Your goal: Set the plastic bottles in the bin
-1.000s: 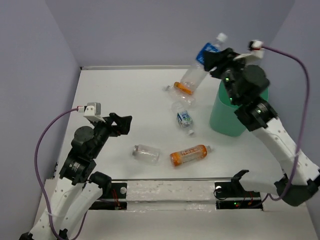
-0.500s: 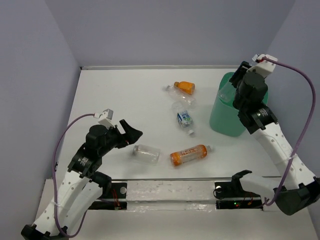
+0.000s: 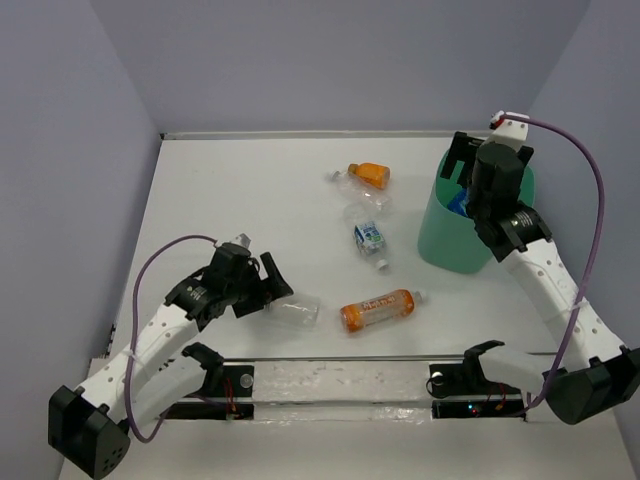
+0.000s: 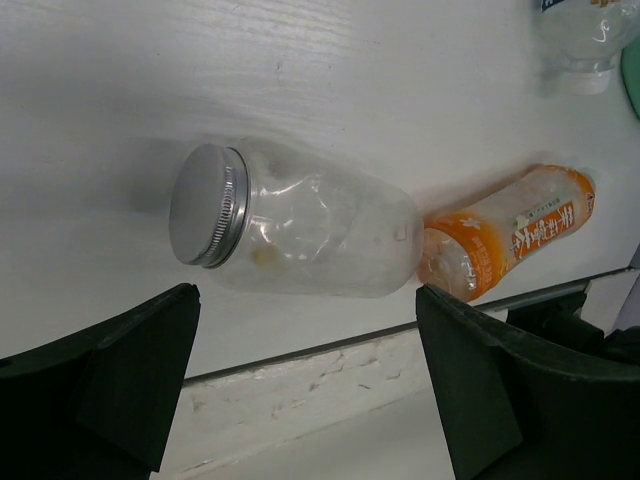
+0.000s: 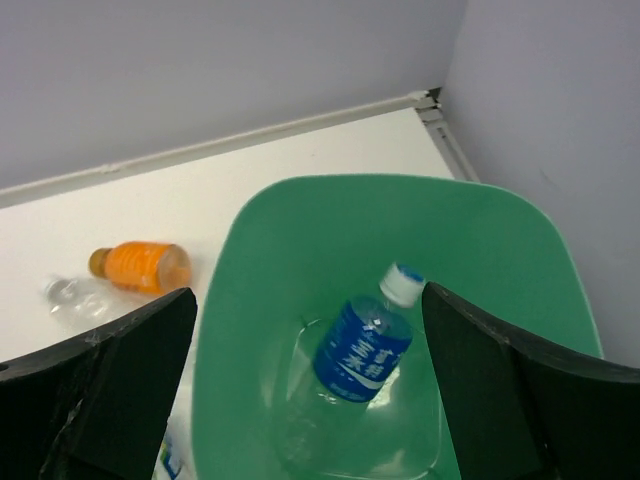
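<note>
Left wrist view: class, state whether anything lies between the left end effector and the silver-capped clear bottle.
Nothing visible does. The open left end effector faces the clear bottle directly; the orange bottle lies beyond its base.

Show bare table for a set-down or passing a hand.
Free: far-left table, between back wall and left gripper; also the strip in front of the bin. Crowded: centre line, orange-capped bottle to orange bottle, plus clear silver-capped bottle.
</note>
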Tool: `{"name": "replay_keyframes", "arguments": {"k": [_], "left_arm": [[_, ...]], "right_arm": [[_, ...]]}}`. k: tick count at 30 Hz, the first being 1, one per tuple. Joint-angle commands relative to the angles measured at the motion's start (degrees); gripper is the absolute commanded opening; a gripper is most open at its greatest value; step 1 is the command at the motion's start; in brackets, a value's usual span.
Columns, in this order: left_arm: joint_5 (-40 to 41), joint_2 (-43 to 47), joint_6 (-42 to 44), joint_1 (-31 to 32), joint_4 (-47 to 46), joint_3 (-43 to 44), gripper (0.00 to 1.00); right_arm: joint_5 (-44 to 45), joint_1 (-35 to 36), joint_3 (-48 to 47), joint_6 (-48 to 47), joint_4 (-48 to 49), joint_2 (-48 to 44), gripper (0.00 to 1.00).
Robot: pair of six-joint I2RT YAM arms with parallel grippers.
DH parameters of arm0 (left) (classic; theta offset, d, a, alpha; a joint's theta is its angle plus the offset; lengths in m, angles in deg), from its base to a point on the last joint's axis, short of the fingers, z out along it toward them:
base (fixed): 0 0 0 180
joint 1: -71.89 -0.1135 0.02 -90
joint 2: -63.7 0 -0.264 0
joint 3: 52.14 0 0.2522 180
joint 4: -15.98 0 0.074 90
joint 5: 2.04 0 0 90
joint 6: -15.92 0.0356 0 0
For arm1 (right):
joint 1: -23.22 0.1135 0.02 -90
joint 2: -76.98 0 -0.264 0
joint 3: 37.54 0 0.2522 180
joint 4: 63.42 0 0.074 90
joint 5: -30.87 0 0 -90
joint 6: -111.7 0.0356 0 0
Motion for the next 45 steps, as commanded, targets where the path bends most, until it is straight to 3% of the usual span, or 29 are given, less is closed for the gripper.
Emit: {"name": "replay_keyframes", "arguments": {"k": [1,5,8,11,16,22,32,39,45], "left_arm": [[2.72,-1.48,-6.67,1.20,-0.40,0.52,0.99],[3.52,-3.85,-11.32,3.22,-0.13,-0.27,0.99],[4.49,-5.95,-15.10,6.11,0.31,-0.36,0.99],[5.71,-7.98,-18.79,8.67,0.48,0.16,0.99],[8.18,-13.34,-23.45,12.27,0.22,0.78,0.99],[19.76,-14.75,-26.53,12.72,0.04,1.74,0.99],[28.22,-21.78,-28.12,12.81,-4.35,1.04,0.99],[30.42,-16.34,-25.84,13.42,-3.13,2.18,0.99],[32.61,-9.06,-18.81,14.92,1.09,10.26,0.99]], "right_arm": [[-12.66,-0.06,-5.49,2.80,-7.48,-2.69,1.00],[-23.56,1.42,-4.89,4.57,-9.17,-5.50,1.00],[-30.41,6.69,-4.18,4.58,-9.52,-6.39,1.00],[-31.84,16.58,-4.27,2.74,-10.04,-4.73,1.00],[-34.21,24.45,-1.11,3.34,-8.12,-3.05,1.00],[-37.98,28.58,6.43,5.45,-4.60,-5.24,0.99],[-40.71,32.63,14.45,7.39,-1.44,-5.25,1.00],[-47.74,33.16,13.31,1.42,-1.26,-0.16,0.96],[-52.84,33.16,10.42,-6.75,-1.61,3.27,0.96]]}}
